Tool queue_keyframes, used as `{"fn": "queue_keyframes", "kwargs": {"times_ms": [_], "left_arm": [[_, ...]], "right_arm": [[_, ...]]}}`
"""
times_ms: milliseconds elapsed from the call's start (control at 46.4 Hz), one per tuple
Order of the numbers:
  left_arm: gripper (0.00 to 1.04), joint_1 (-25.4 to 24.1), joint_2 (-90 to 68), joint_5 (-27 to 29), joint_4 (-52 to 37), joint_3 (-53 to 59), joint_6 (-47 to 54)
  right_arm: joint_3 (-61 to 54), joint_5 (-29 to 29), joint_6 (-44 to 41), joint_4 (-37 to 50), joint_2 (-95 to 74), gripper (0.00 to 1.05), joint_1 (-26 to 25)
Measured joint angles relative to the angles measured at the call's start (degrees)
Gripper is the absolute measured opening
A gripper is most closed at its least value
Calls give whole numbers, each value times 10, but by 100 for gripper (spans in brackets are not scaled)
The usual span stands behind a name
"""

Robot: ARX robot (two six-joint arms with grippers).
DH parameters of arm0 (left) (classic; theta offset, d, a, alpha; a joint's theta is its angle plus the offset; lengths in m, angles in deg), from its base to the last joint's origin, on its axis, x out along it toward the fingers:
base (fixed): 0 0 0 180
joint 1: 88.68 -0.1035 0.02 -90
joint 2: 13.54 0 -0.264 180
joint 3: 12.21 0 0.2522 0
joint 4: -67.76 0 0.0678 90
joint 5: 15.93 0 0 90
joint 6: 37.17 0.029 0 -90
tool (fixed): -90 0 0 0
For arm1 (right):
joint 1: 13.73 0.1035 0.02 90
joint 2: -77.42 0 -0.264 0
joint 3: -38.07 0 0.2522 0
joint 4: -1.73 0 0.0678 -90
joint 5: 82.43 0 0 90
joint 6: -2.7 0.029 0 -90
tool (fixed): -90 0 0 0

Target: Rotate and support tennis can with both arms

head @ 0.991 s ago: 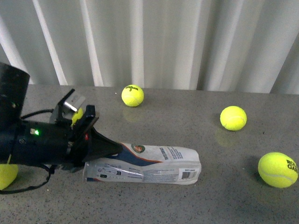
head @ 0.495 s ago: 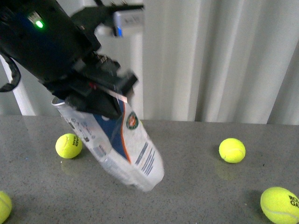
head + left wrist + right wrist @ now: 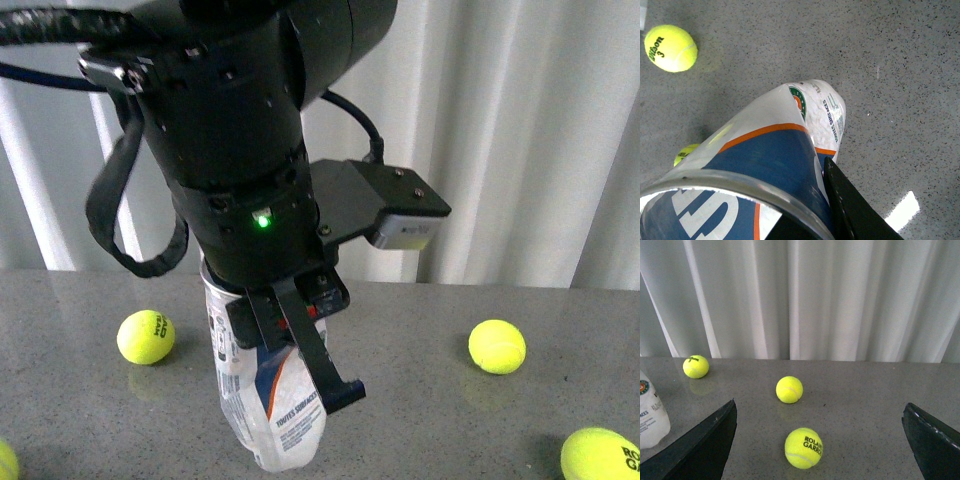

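One tennis can [image 3: 280, 430] near upright, slightly tilted, metal rim up, base down at grey worktop [image 3: 420, 410]; contact with worktop unclear. Left pincer [image 3: 290, 380] clamped on upper part of tennis can, black finger [image 3: 850, 210] flat against label. Right pincer [image 3: 819, 407] spread wide, holding nothing, well apart from tennis can. Five yellow balls [image 3: 497, 346] scattered on worktop, none touching tennis can. White curtain [image 3: 520, 120] behind.

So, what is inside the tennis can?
No ball shows through the clear lower end of the tennis can. The label hides the rest, and the left gripper clamps the upper part, so the inside there cannot be seen.
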Motion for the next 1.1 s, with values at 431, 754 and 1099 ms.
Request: {"fn": "queue_keyframes", "kwargs": {"times_ms": [431,754,1099], "left_arm": [[4,-4,-38,-10,-32,24,-19],[66,-5,-34,-87,-3,2,-93],[98,-17,21,-107,0,-11,-155]], "right_arm": [[0,0,0,0,0,98,0],[0,0,0,0,0,98,0],[0,0,0,0,0,98,0]]}}
